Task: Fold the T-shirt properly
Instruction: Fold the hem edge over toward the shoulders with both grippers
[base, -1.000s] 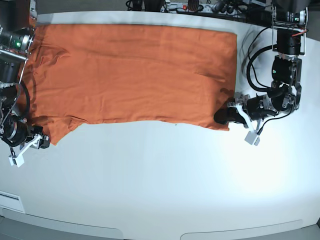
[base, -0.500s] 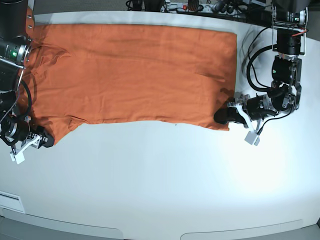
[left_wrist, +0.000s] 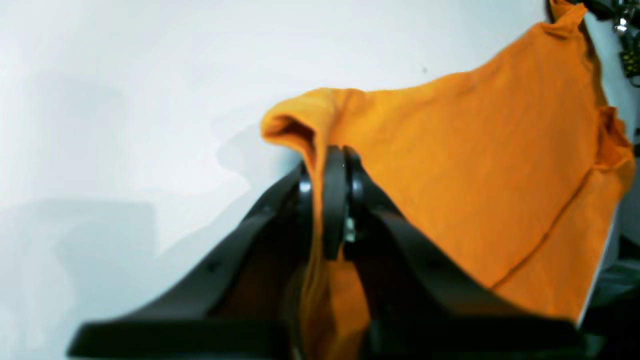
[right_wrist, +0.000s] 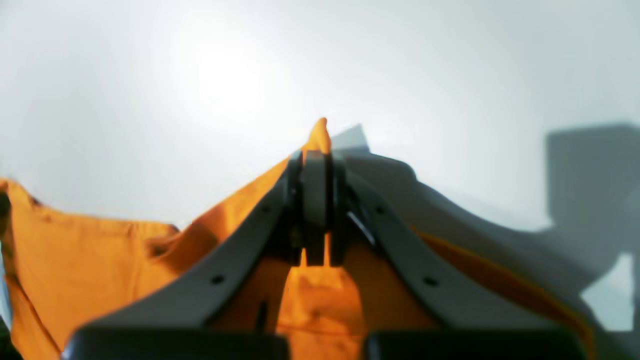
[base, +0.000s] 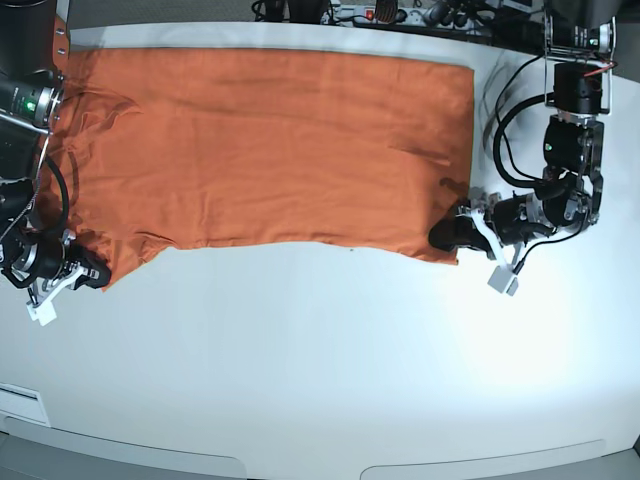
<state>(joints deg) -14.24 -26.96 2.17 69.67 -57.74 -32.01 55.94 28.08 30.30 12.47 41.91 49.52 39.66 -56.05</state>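
**Both corners pinched, shirt ready to lift**

Fabric fills my left wrist view: my left gripper is clamped shut on a fold of the T-shirt, the cloth bunched up between the jaws and running down behind them. The rest of the shirt lies on the white table beyond.

In my right wrist view, my right gripper is now closed too, with an orange tip poking out above the jaws and more cloth beneath. A second ago these jaws stood wide beside the sleeve corner; now they have bitten down on it.

From the base view, the T-shirt lies spread flat along the far side of the table. My right gripper pinches the near corner at one end, my left gripper the near corner at the other. With both near corners held, I judge the first fold can begin.
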